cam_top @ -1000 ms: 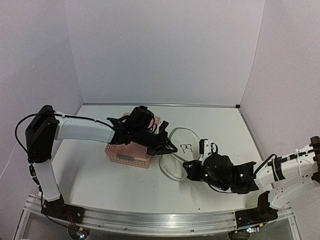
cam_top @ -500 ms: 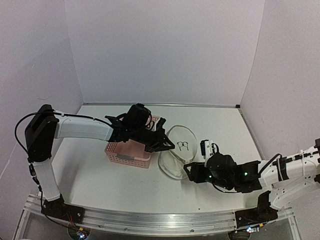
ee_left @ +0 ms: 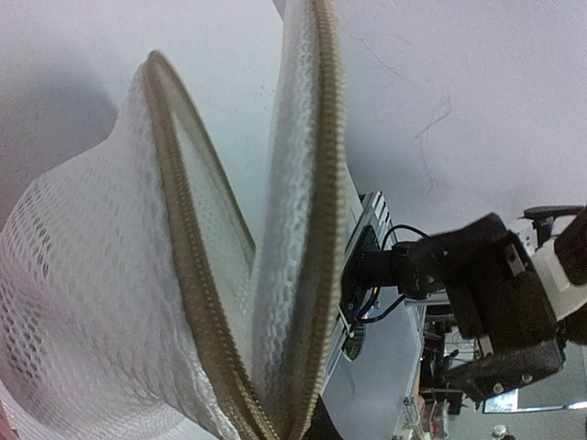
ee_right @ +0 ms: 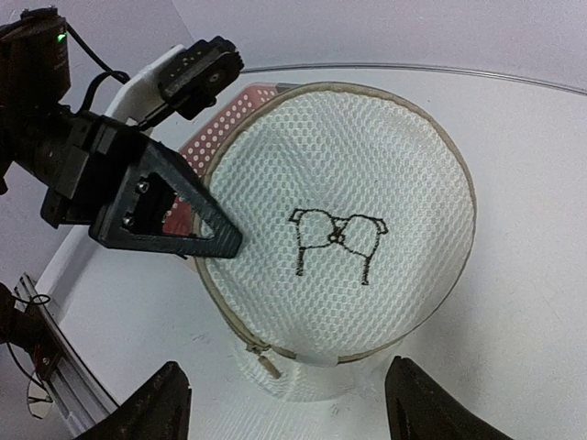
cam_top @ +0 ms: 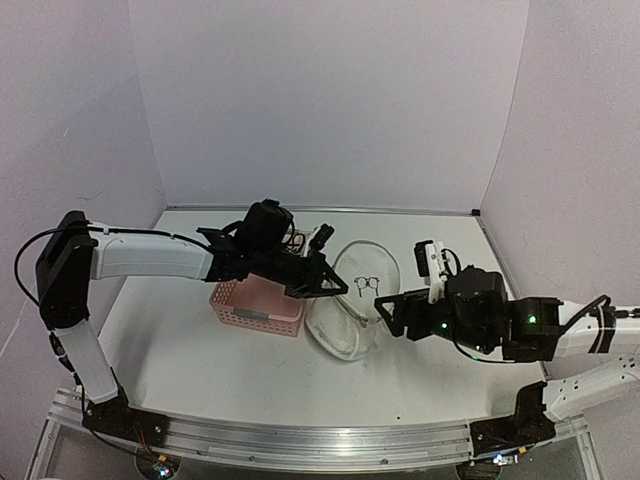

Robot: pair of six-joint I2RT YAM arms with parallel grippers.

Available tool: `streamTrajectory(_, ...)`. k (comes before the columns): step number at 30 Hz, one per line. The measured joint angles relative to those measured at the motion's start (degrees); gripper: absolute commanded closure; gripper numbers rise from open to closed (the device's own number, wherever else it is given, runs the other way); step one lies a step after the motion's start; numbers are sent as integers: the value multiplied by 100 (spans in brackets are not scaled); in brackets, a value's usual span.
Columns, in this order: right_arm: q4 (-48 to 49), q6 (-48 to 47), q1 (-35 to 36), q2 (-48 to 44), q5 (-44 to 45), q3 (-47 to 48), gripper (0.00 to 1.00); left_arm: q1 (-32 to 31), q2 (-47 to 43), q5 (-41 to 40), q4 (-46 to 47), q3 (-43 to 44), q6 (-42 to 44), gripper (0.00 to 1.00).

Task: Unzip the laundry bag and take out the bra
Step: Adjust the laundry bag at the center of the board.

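The laundry bag (cam_top: pixel 352 318), white mesh with a black bra outline (ee_right: pixel 335 240) on its round face, stands tilted on the table beside the pink basket. My left gripper (cam_top: pixel 333 289) is shut on its left rim, the black fingers (ee_right: pixel 174 220) pinching the tan hoop. In the left wrist view two tan zipper tracks (ee_left: pixel 206 302) spread apart upward from where they meet. The zipper pull (ee_right: pixel 269 364) hangs free at the bag's near edge. My right gripper (ee_right: pixel 289 412) is open, a little short of the bag and touching nothing. The bra is hidden.
A pink slotted basket (cam_top: pixel 250 308) sits under the left arm, right beside the bag. White walls close in the table at the back and both sides. The right arm (ee_left: pixel 500 293) shows beyond the bag in the left wrist view.
My right gripper opened, let go at the bag's near edge and drew back up and to the right. The left gripper stays shut on the rim and the bag now stands more upright.
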Motion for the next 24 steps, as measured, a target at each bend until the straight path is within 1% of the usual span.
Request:
streamTrajectory(2,-127,-155,-168,-42,-144,101,19,0,-136,79,-7,-50,216,100)
streamTrajectory(9,-448,-570,-1137,-122,-1108,365,13,0,-391,483,249,-286,791,100)
streamTrajectory(14,-503,-737,-1502,-68,-1683,479,9,0,-407,732,350,-407,1043,100)
streamTrajectory(24,-575,-951,-2402,-7,-2944,479,8,0,-417,1115,686,-520,1333,100)
